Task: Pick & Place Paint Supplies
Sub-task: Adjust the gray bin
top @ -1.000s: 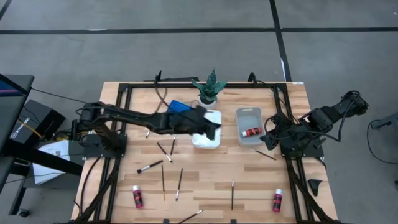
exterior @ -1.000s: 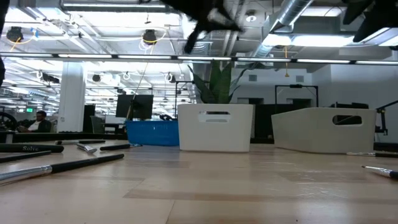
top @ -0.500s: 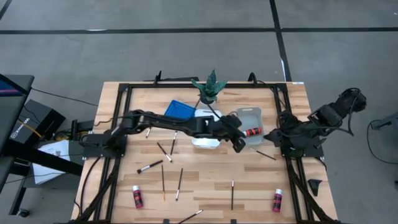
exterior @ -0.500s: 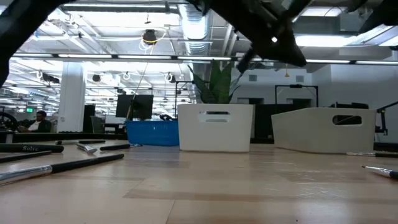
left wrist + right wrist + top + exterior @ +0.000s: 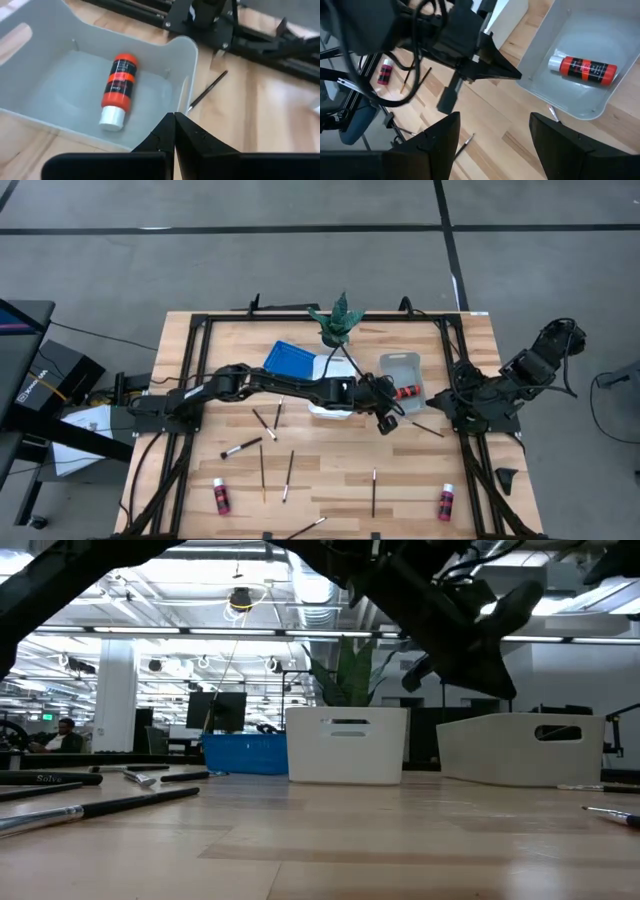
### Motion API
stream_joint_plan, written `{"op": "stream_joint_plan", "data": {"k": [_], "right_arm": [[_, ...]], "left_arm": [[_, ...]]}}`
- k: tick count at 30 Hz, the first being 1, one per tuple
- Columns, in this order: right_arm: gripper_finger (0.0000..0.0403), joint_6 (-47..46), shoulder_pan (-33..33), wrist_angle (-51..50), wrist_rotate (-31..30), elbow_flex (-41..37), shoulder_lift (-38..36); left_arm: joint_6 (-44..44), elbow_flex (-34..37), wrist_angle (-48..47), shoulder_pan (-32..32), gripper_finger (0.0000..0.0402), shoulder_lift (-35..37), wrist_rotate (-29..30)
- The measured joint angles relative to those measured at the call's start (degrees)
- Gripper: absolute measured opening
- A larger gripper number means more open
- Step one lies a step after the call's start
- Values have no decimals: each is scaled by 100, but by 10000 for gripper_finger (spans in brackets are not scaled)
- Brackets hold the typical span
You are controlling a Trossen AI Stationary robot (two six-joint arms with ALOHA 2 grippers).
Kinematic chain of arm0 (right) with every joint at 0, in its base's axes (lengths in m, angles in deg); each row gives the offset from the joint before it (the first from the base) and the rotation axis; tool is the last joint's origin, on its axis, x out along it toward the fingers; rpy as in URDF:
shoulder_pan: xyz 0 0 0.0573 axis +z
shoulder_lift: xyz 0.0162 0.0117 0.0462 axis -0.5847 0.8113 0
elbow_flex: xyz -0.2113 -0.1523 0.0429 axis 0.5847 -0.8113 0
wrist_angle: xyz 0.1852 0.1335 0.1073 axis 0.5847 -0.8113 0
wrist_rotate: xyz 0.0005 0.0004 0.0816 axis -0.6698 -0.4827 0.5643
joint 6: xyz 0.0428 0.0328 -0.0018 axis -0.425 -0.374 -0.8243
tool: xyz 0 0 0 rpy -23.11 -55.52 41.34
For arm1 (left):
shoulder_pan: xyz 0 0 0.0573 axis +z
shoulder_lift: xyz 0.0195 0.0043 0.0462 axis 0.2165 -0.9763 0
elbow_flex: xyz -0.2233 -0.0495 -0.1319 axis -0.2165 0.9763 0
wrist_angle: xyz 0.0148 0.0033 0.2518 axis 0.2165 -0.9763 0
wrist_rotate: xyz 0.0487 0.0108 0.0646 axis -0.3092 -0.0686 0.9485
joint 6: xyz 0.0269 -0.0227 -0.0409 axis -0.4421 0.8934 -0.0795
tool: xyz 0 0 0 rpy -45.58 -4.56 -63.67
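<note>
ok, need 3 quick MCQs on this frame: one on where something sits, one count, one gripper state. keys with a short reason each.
1. Where is the red bottle nearest the left gripper?
A. Standing on the blue tray
B. Lying inside the grey tray
C. Held by the right gripper

2. How many red bottles show in the high view?
A. One
B. Three
C. Five

3. How do the two grippers stand?
A. Left shut, right open
B. Both open
C. Left open, right shut

Answers:
1. B: the left wrist view shows it on its side on the tray floor, untouched.
2. B: one in the grey tray, one at the front left and one at the front right of the table.
3. A: the left fingers meet at a point with nothing between them; the right gripper's fingers stand wide apart and empty.
</note>
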Motion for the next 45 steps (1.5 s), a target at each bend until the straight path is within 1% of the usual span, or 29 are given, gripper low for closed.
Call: {"op": "stream_joint_plan", "data": {"k": [4, 10, 15, 19, 24, 26, 29, 31, 33, 35, 37, 39, 42, 45], "right_arm": [[235, 0, 0, 0, 0, 0, -13], [235, 13, -3, -2, -46, 0, -9], [235, -23, -3, -3, -107, 0, -9], [235, -33, -3, -34, -108, 0, 7], [235, -214, -2, -372, -71, 0, 177], [235, -235, 0, -557, 174, 0, 334], [235, -150, 12, -794, 815, -46, 661], [234, -110, 75, -672, 1233, -239, 853], [229, -103, 175, -297, 1739, -565, 968], [217, -92, 233, 283, 2103, -901, 1009], [198, -129, 156, 765, 2290, -1208, 1024], [170, -133, -72, 1105, 2343, -1417, 1061], [111, 8, -558, 1313, 2503, -1740, 1141], [39, 394, -1078, 1641, 2720, -1996, 1219]], "left_arm": [[-245, -1, -45, 48, 0, -1, 65], [-284, -1, -516, 258, 0, 1, 238], [-464, 0, -1124, 313, 0, 123, 1167], [-528, 1, -1118, 294, 0, 405, 1120], [-748, 1, -1248, 66, 0, 892, 1658], [-753, 6, -1341, -18, 0, 1141, 1809], [-775, 1, -1528, -96, 0, 1598, 2146], [-803, 0, -1767, -134, 0, 1864, 2381], [-782, 121, -2007, -144, 0, 2125, 2564], [-671, 383, -2115, -149, 0, 2468, 2738], [-564, 688, -2070, -151, 0, 2853, 2944], [-346, 1037, -2089, -151, 0, 3241, 3205], [-30, 1613, -2102, -151, 0, 3753, 3490], [151, 2091, -2075, -151, 0, 4255, 3734]]}}
